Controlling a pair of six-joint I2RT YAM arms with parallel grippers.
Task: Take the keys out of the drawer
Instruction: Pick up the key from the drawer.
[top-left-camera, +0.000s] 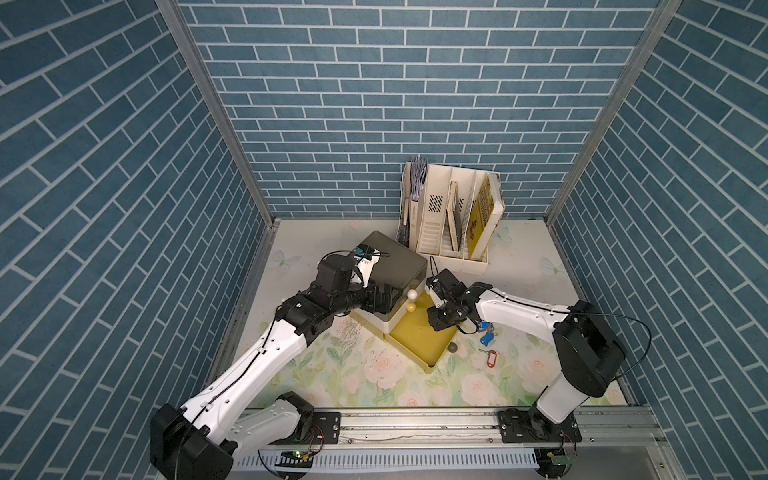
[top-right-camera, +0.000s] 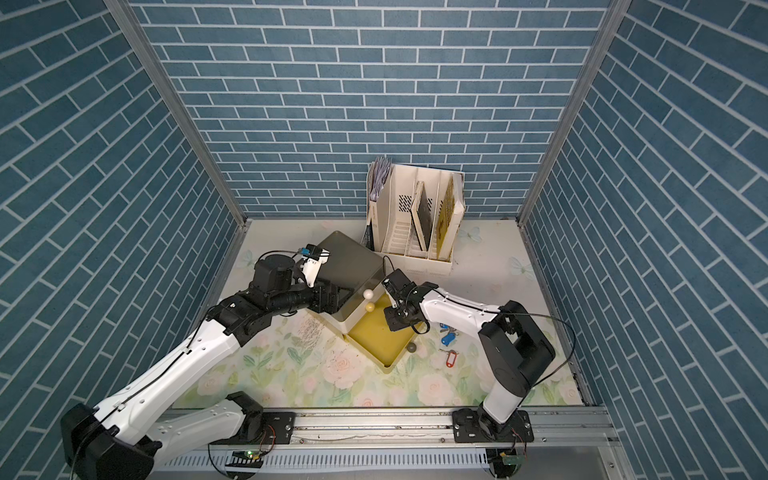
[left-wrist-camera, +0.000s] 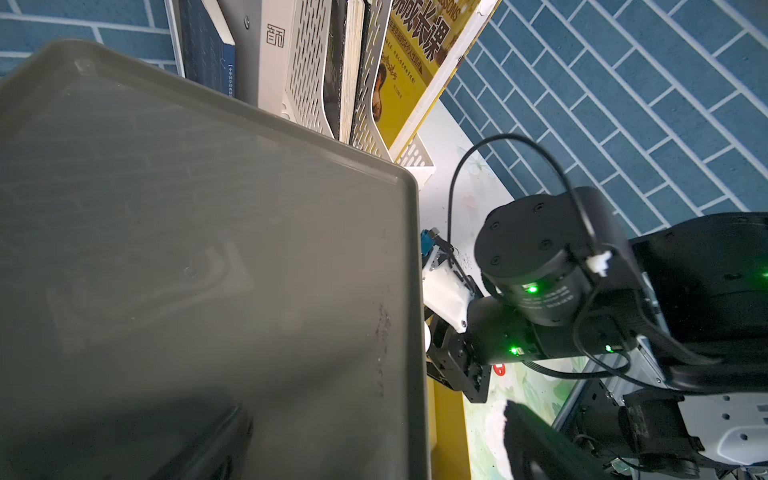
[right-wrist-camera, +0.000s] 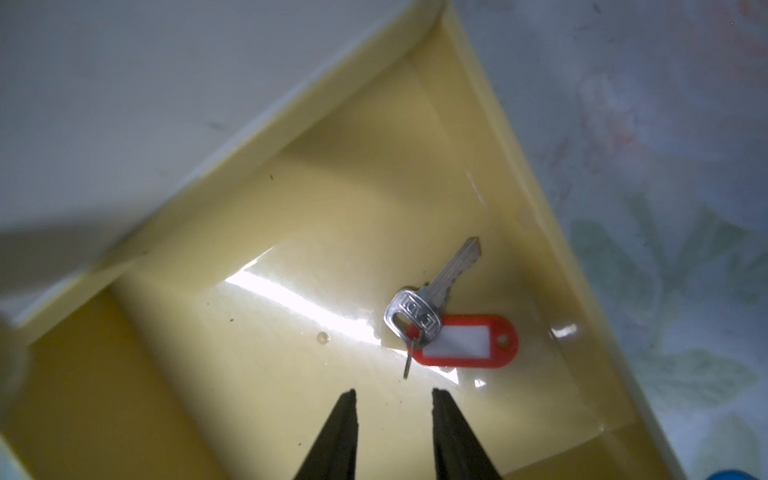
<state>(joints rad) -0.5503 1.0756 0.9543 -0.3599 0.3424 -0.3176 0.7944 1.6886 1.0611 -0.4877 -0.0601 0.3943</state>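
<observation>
While flat, key (right-wrist-camera: 432, 291) blade toward drawer (right-wrist-camera: 523, 216) wall

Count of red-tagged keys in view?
2. One red-tagged silver key lies inside the yellow plastic drawer; a second red-tagged key lies on the floral table beside it. Others may be hidden.

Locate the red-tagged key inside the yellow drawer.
In the right wrist view, the red-tagged key lies flat on the floor of the yellow drawer, close to a side wall, just ahead of the open right gripper.
</observation>
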